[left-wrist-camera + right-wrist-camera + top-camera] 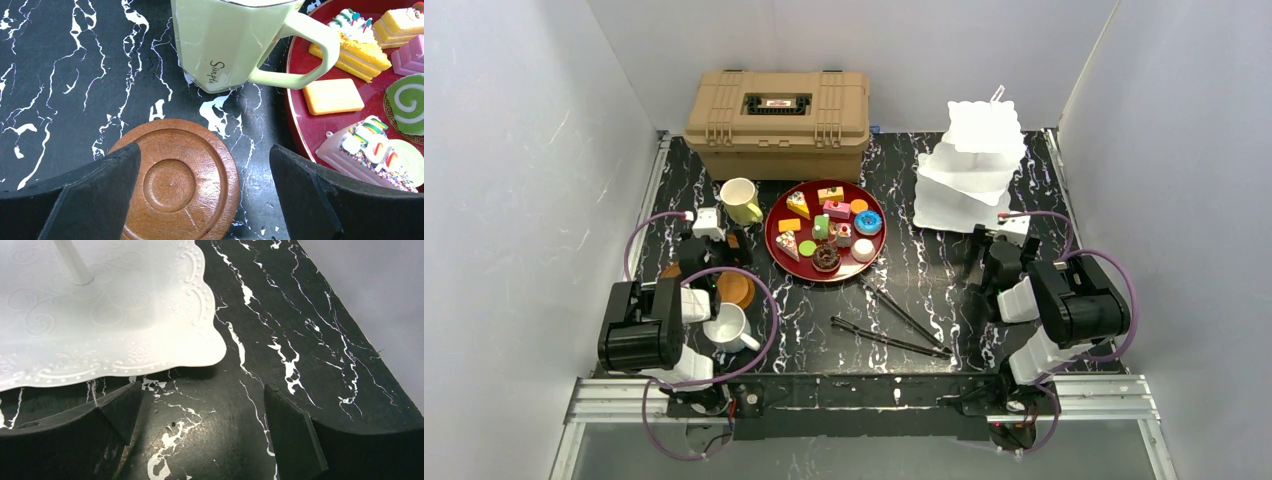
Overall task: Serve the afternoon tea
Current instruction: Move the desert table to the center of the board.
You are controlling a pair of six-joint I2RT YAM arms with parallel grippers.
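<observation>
Pastel plastic: toy cakes and doughnuts [829, 228], all lying on the dark-red tray [773, 222] at mid-table. Seen close from the left wrist as iced wedges, a flat orange slab and a green swirl.

Just left of the tray's far side, upright, the pale-yellow mug [225, 40], handle turned toward the tray. Just in front of that mug, flat on the marble, a round brown saucer [180, 185], apart from both mug and tray. Over the saucer, the left gripper [204, 155], jaws spread wide and empty. Nearer the left arm's base, the white mug [727, 326], handle to the right.

Right of the tray, well apart from it, the white three-tier scalloped stand [969, 170]. Close before a corner of its lowest tier, the right gripper [202, 390], jaws likewise wide apart, gripping nothing and not touching the stand.

Between the arms, one pair of long dark tongs [894, 320] lying flat on the black marbled table [894, 190]. At the far edge, behind the tray, a closed tan case [777, 110].
</observation>
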